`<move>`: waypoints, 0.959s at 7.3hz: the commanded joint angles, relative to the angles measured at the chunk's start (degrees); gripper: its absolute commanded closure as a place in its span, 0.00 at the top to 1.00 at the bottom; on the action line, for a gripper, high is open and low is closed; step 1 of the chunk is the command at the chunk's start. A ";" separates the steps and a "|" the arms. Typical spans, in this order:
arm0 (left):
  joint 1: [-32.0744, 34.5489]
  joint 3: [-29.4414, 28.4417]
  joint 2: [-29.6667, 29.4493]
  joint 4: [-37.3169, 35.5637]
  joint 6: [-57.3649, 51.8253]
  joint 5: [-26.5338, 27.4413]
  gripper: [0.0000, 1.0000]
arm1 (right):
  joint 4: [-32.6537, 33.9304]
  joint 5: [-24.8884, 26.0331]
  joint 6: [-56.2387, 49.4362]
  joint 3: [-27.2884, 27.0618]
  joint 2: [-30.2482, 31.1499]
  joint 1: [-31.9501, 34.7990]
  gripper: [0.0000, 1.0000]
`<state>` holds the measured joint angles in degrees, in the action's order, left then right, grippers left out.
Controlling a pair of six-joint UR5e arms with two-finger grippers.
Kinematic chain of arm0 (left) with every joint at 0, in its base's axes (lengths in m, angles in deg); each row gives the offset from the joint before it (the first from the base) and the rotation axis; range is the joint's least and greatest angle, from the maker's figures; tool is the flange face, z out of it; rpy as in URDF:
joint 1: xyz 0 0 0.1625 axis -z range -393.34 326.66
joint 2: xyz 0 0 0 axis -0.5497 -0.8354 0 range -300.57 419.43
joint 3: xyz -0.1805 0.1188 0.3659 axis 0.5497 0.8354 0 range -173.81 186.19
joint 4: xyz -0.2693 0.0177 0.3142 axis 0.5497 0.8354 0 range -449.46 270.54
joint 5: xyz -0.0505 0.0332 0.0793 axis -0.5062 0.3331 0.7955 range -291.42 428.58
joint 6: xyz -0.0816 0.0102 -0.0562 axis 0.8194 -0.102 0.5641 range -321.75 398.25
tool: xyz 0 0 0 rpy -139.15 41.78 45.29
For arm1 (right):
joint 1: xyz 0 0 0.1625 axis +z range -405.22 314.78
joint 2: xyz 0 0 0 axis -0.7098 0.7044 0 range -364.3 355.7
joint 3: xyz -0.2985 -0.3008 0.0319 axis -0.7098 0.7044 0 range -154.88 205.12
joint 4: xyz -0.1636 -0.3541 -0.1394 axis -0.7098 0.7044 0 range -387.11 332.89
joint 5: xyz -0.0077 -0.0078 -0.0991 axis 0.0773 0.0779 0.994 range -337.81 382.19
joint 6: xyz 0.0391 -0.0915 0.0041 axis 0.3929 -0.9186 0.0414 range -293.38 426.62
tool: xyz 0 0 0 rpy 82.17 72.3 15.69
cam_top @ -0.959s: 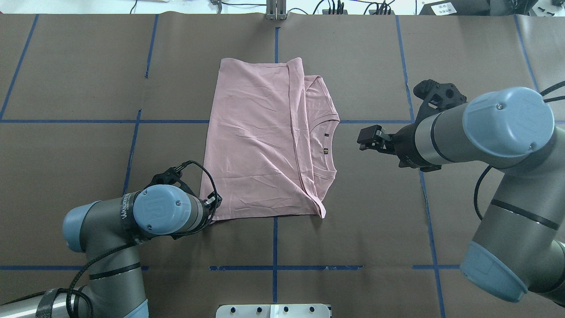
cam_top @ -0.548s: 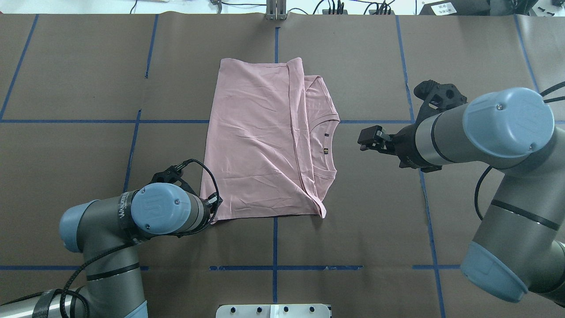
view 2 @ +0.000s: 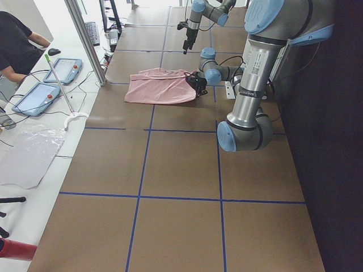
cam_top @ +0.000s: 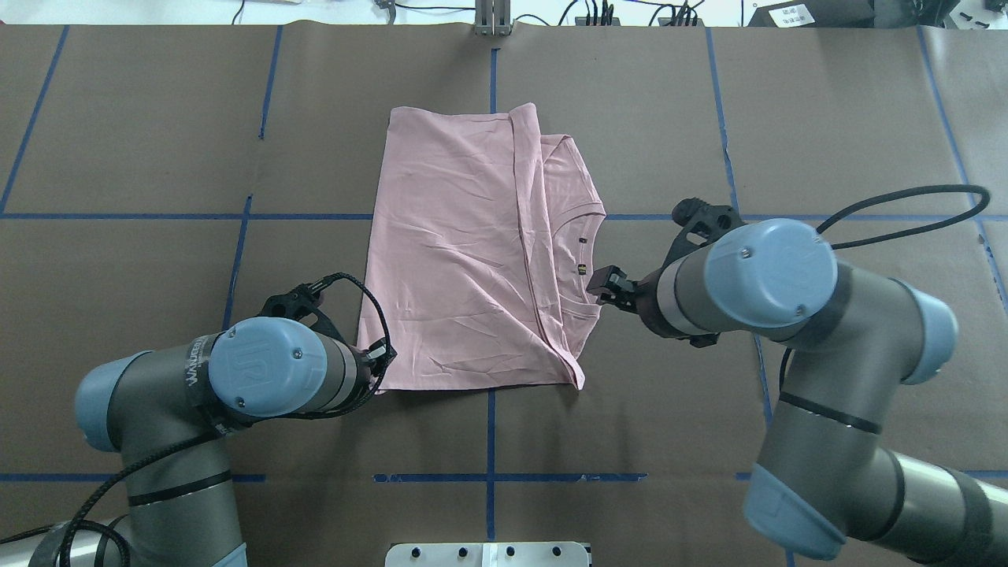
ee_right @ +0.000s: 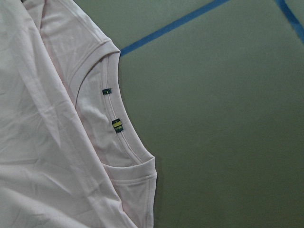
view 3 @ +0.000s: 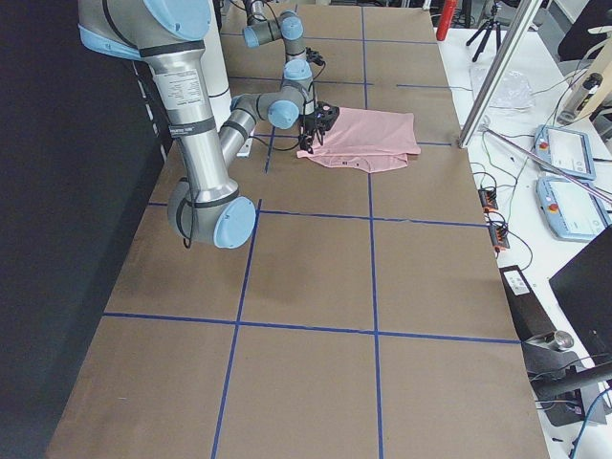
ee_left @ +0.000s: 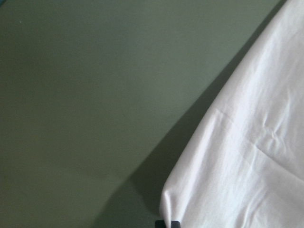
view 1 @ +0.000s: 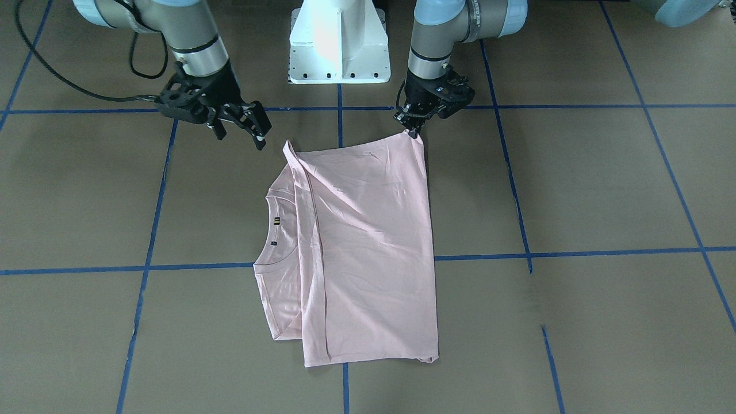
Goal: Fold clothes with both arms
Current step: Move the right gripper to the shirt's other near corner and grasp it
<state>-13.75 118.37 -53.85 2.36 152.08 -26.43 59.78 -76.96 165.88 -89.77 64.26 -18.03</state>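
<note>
1. Pale pink cotton T-shirt (cam_top: 465,260) lies partly folded and flat on the brown paper-covered surface (cam_top: 126,118) marked with blue tape.
2. Silver-grey tubular left arm (cam_top: 268,378): its jaws pinch the shirt's near hem corner.
3. Matching right arm (cam_top: 768,276): its jaws are spread, near the collar edge.

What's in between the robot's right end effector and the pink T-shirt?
Nothing. In the front-facing view, only bare brown table cover lies between the open right end effector and the pink T-shirt.
</note>
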 commanded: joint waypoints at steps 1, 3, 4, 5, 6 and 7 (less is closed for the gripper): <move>0.01 0.15 -0.01 0.03 -0.19 0.00 0.00 | 0.20 1.23 5.50 6.05 -2.81 -4.06 1.00; 0.10 0.15 -0.01 0.03 -0.27 0.09 0.00 | 0.20 1.32 5.78 10.19 -5.18 -5.65 1.00; 0.18 0.15 -0.01 0.03 -0.27 0.09 0.00 | 0.20 1.32 5.78 11.25 -5.80 -5.92 1.00; 0.18 0.15 -0.01 0.11 -0.27 0.17 0.00 | 0.20 1.32 5.78 11.96 -6.50 -5.92 1.00; 0.18 0.15 0.08 0.12 -0.27 0.17 0.00 | 0.20 1.32 5.69 13.79 -8.42 -5.92 1.00; 0.18 0.06 0.08 0.12 -0.27 0.17 0.00 | 0.03 1.32 5.60 15.03 -9.49 -5.92 1.00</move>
<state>-13.57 118.49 -53.80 2.46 151.81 -26.27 59.95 -75.64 171.58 -76.52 56.41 -23.91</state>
